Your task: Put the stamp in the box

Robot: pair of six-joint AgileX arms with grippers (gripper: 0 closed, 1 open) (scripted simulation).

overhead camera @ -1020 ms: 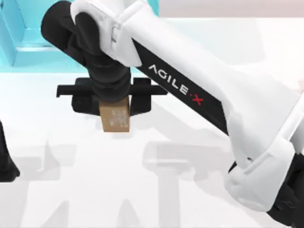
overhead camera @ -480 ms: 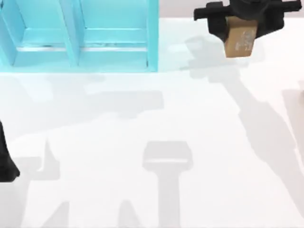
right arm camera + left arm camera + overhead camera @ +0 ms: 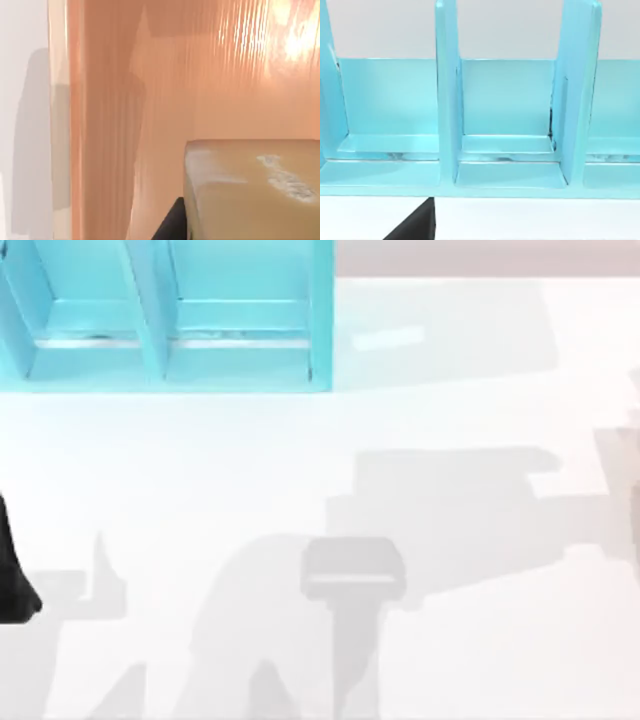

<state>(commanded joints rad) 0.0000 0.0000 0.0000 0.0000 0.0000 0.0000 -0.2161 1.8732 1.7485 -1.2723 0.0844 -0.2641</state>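
The stamp (image 3: 252, 190) hangs over an orange box (image 3: 165, 100), likely clamped in the right fingers (image 3: 170, 222); lower it well inside that box before letting go

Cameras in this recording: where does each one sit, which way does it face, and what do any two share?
Top view: above the table, looking down on the white tabletop and the light-blue partitioned rack at the far left; a black piece of the left arm shows at the left edge.
Left wrist view: on the left arm, facing the rack's open compartments; a black part of that arm shows.
Right wrist view: on the right arm, facing an orange ribbed surface, the tan-brown stamp block close up.
Shared: top and left wrist views both show the rack.
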